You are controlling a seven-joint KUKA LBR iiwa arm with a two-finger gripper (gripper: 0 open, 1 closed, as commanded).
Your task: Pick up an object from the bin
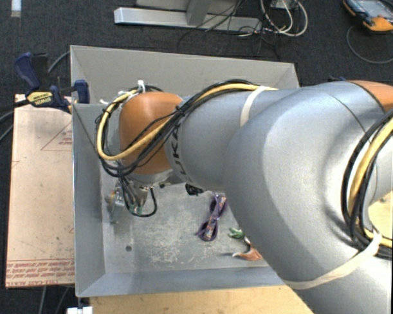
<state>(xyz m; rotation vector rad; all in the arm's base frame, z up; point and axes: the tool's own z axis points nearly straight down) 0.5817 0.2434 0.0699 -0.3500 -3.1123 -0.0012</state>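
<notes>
My gripper (125,197) hangs low over the bin's left side, close to the left wall, under the orange wrist cover. A purple pair of toy glasses (210,219) lies on the bin floor to its right, well apart from it. Beyond that sit a small green piece (236,233) and an orange and white thing (248,253) near the front wall. A small black thing (194,190) peeks out just below the arm.
The big grey arm crosses the bin from the right and hides its back and right parts. A tiny dark speck (129,248) lies on the floor in front of the gripper.
</notes>
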